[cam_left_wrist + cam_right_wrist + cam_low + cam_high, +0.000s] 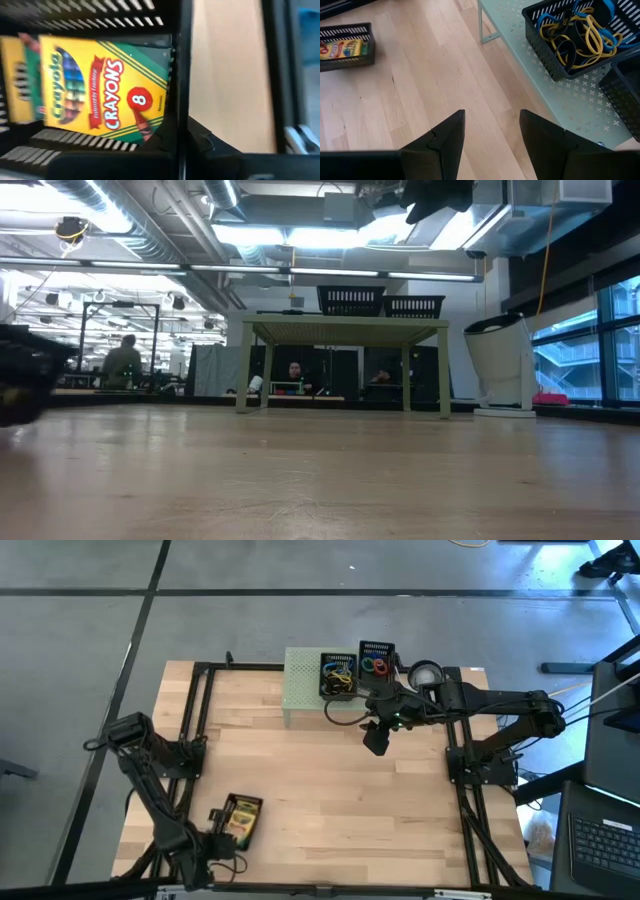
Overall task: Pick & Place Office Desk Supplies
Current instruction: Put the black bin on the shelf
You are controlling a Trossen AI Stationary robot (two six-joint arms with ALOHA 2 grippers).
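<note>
Overhead, pale wood table (330, 790) stood on grey floor; the right gripper (375, 737) hung above the boards beside a green riser (305, 690) carrying two black trays, and the left gripper (213, 840) sat over a tray with a crayon box (242, 820). The left fingers were closed. At table level, the riser (345, 330) stood before a bright workshop. The left wrist camera showed crayon boxes (105, 87) in mesh. The right wrist camera showed fingers (447, 142) spread, empty, near rubber bands (580, 35).
</note>
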